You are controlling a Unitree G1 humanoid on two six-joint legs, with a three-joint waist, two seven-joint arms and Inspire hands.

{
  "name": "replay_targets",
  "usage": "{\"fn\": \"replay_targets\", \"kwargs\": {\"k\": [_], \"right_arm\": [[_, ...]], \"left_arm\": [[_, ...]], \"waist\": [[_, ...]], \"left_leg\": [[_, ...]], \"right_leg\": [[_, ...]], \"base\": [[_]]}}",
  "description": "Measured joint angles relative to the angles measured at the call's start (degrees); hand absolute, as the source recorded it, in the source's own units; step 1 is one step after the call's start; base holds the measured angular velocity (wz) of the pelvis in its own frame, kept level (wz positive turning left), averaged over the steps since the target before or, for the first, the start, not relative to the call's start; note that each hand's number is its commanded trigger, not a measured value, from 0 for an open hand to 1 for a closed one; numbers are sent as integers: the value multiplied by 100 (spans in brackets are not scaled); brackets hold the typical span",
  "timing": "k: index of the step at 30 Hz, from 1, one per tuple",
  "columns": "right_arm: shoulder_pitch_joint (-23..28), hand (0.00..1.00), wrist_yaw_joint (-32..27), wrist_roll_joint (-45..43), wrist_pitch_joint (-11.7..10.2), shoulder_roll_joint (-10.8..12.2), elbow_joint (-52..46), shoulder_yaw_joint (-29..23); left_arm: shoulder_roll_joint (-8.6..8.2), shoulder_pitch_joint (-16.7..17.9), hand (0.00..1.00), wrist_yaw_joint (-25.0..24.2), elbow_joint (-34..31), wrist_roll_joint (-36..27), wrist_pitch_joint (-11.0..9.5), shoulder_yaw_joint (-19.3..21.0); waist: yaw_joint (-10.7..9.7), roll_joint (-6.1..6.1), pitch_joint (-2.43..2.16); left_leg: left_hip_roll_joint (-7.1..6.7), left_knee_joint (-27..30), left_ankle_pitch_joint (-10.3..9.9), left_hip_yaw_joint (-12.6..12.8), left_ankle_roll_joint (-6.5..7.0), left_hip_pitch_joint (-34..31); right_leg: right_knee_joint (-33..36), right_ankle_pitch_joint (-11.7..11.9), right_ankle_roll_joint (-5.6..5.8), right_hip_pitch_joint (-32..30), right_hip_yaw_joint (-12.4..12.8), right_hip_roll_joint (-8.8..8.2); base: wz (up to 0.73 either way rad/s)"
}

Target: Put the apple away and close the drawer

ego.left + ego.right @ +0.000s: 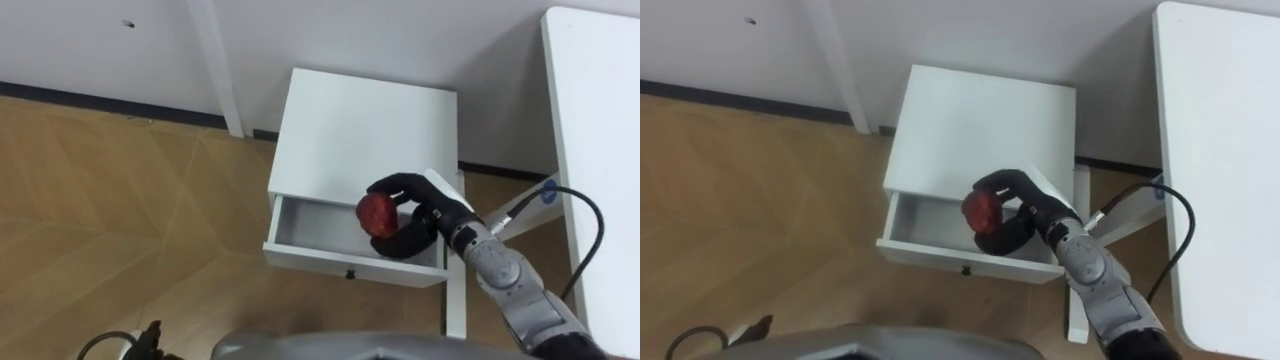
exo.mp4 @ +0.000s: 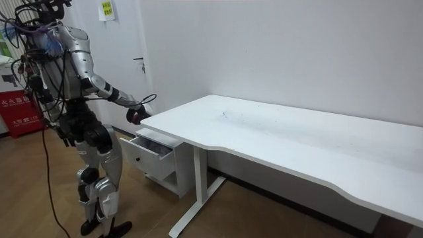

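Right hand (image 1: 428, 226), black-fingered, is curled round a round red apple (image 1: 377, 214) (thumb beneath, fingers over the top), holding it just above the open drawer of the cabinet. A long white desk (image 1: 600, 150) stands beside the cabinet on the robot's right. The small white square-topped cabinet (image 1: 365, 130) sits against the wall. Its shallow white drawer (image 1: 340, 262) is pulled out toward the robot, with a small dark knob (image 1: 350, 273) mid-front. A yellow label (image 2: 106, 10) is on the door beyond the cabinet, its writing too small to read.
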Motion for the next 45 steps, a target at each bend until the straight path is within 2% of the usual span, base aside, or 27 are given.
{"fn": "replay_targets", "kwargs": {"k": [14, 24, 26, 28, 31, 33, 35, 36, 37, 38, 39, 40, 41, 42, 43, 44, 45], "right_arm": [[-1, 0, 104, -107, -2, 12, -1, -1], [-1, 0, 101, -105, -11, 22, 17, -8], [-5, 0, 64, 146, -24, 23, 159, -8], [-29, 0, -94, 525, -38, 58, 550, -19], [6, 0, -395, 841, -51, 229, 1405, -359], [76, 0, -671, 1302, -105, 262, 2292, -668], [137, 0, -836, 1542, -84, 273, 2898, -1082], [203, 0, -980, 1708, -54, 244, 3345, -1302], [239, 0, -1109, 1682, 27, 204, 3622, -1476], [307, 0, -1170, 1660, 51, 186, 3709, -1552], [396, 0, -1277, 1599, 106, 177, 3941, -1735], [449, 0, -1326, 1592, 132, 186, 4043, -1797], [563, 0, -1426, 1625, 192, 174, 4282, -1948], [596, 0, -1498, 1679, 303, 129, 4513, -1995], [586, 0, -1507, 1709, 330, 115, 4585, -2015], [505, 0, -1504, 1768, 329, 118, 4710, -2053], [455, 0, -1487, 1766, 356, 119, 4725, -2021]], "left_arm": [[-1, 1, 0, 17, -4, 2, 0, 1], [-1, 2, 0, 105, -54, -18, -24, 14], [0, 3, 0, 108, -88, -40, -23, 11], [-10, 2, 0, 134, -73, -42, -21, 19], [-99, 42, 0, 251, -95, -12, -18, 146], [-124, 109, 0, 286, -17, -50, -18, 145], [-191, 171, 0, 342, 42, -21, -14, 242], [-239, 121, 0, 347, 208, -63, -7, 311], [-296, 44, 0, 339, 390, -63, 11, 366], [-318, 24, 0, 338, 426, -64, 27, 367], [-318, 5, 0, 338, 455, -59, 24, 378], [-290, -33, 0, 343, 445, -36, 30, 394], [-254, -53, 0, 351, 459, -29, 32, 391], [-246, -68, 0, 347, 499, -47, 25, 365], [-230, -67, 0, 346, 521, -71, 6, 352], [-159, -75, 0, 345, 596, -71, 11, 355], [-104, -85, 0, 346, 642, -70, 68, 362]], "waist": [[1, 11, 1], [-3, -6, -15], [-7, -25, -26], [8, -32, -27], [-13, -44, -31], [-110, -26, -26], [-190, -7, -46], [-277, 29, -42], [-367, 149, -51], [-405, 206, -49], [-473, 265, -41], [-509, 226, -47], [-540, 214, -35], [-534, 343, -53], [-533, 436, -49], [-585, 531, -17], [-641, 585, 5]], "left_leg": [[-1, 2, 0, -5, 0, -2], [-2, 2, 0, -23, 0, 7], [-2, 2, 0, -26, 0, 9], [-11, -8, 0, -18, 0, 59], [-15, -11, 0, -22, 0, 76], [-28, -5, 0, -46, 0, 91], [-51, 30, -3, -31, 4, 74], [-97, 139, -17, -12, 23, 27], [-96, 200, -43, 36, 67, -9], [-100, 196, -55, 94, 97, -3], [-186, 178, -50, 179, 188, 45], [-271, 183, -42, 238, 240, 92], [-373, 241, -90, 300, 358, 164], [-368, 420, -131, 272, 425, 148], [-337, 485, -147, 271, 462, 129], [-286, 627, -220, 329, 554, 39], [-265, 735, -227, 322, 564, -65]], "right_leg": [[1, 0, 0, 0, -11, -1], [-3, 0, 0, 11, -5, 2], [-14, 0, 0, 23, 0, 3], [-68, 1, -1, 90, 6, 1], [-86, 1, -1, 117, -9, -7], [-86, 1, 0, 154, -23, -19], [-27, -10, 17, 159, -76, -57], [237, -61, 75, 73, -203, -117], [904, -150, 155, -216, -272, -210], [1403, -197, 189, -437, -268, -281], [2725, -178, 208, -1013, -211, -540], [3357, -80, 211, -1323, -134, -694], [4476, 445, 200, -1970, 156, -905], [5222, 1445, 280, -2509, 470, -899], [5573, 1885, 237, -2785, 589, -870], [6598, 1822, 166, -3417, 704, -870], [7518, 1365, 139, -3792, 653, -928]], "base": [[0], [0], [0], [0], [0], [5], [11], [22], [24], [39], [41], [49], [27], [6], [-18], [-21], [-14]]}}
